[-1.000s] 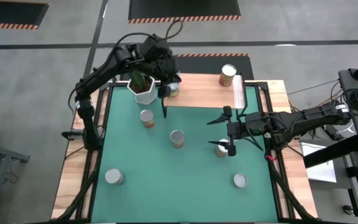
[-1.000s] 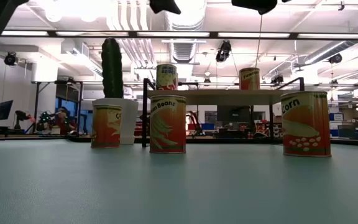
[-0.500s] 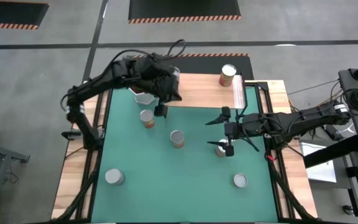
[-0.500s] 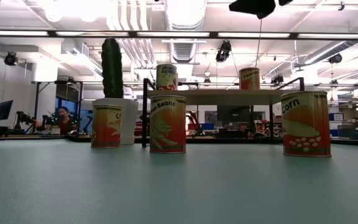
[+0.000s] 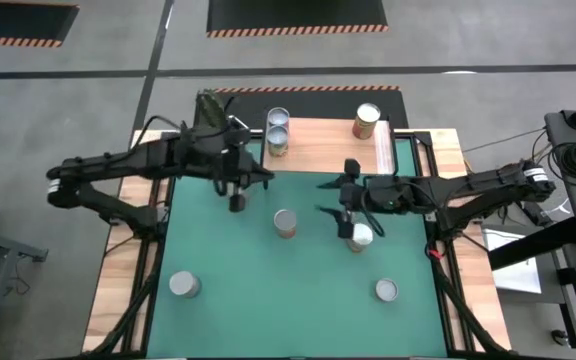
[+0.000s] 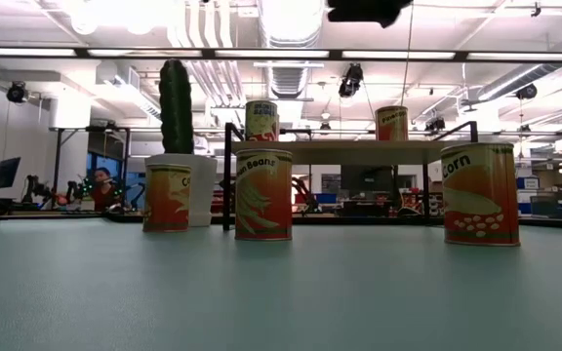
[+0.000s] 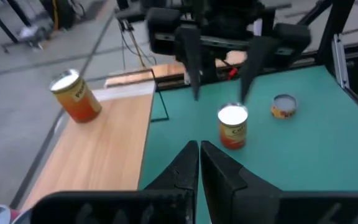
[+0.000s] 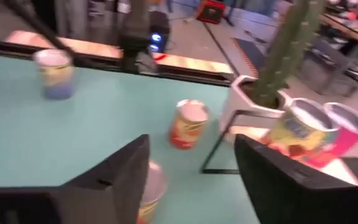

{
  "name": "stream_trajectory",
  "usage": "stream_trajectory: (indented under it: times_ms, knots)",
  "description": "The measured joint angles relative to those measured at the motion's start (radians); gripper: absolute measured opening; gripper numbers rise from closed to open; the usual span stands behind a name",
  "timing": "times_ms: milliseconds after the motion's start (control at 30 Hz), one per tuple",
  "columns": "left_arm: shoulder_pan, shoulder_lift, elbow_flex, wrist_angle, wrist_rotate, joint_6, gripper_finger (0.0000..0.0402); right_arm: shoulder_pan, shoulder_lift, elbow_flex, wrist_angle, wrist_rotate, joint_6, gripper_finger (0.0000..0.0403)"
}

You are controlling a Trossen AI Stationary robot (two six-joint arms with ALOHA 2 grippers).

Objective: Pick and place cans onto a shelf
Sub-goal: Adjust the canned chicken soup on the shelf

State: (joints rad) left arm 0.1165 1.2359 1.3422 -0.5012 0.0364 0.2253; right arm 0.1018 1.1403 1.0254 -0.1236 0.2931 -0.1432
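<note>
**A:** Starting with the big picture: the green counter (image 5: pixel 218 250) fills the middle of the high view, and the wooden shelf (image 5: pixel 318 145) sits along its upper edge, carrying two cans at its left end and one at its right. Which arm should we look at first?

**B:** The right arm, reaching in from the right edge of the frame. Its right tool (image 5: pixel 348 215) hangs just right of centre, pointing sideways, high up and to the upper left of an upright can (image 5: pixel 361 236) that stands on the counter with its long axis vertical.

**A:** And the left tool (image 5: pixel 236 198)?

**B:** It is pinched fully closed and holds nothing, up and left of centre, well apart from that can.

**A:** How do the right jaws stand?

**B:** They are partly open and closing. In the left wrist view the two fingers (image 7: pixel 190 68) hang either side of the can's silver top (image 7: pixel 232 126), above it and not touching. The right wrist view differs: the middle can's rim peeks up between its own fingers.

**A:** So the move looks like a straight descent?

**B:** I'd judge not: the right jaws are closing high above the counter, well clear of that upright can.
</note>
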Motion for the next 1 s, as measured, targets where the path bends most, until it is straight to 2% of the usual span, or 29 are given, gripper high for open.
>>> stream_trajectory:
  times_ms: [300, 433, 667, 1000]
  knots:
    - [0.001, -0.210, -0.283, 0.234, -0.004, 0.035, 0.0000, -0.201, 0.196, 0.372, -0.280, -0.008, -0.063, 0.0069]
    - [0.001, -0.289, -0.352, 0.287, -0.048, 0.058, 0.0000, -0.304, 0.311, 0.554, -0.401, -0.089, -0.127, 0.0021]
    - [0.001, -0.355, -0.383, 0.287, -0.082, 0.105, 0.0000, -0.483, 0.517, 0.855, -0.540, -0.296, -0.212, 0.0009]
    - [0.002, -0.396, -0.403, 0.260, -0.082, 0.145, 0.0000, -0.658, 0.745, 1.154, -0.559, -0.358, -0.304, 0.0009]
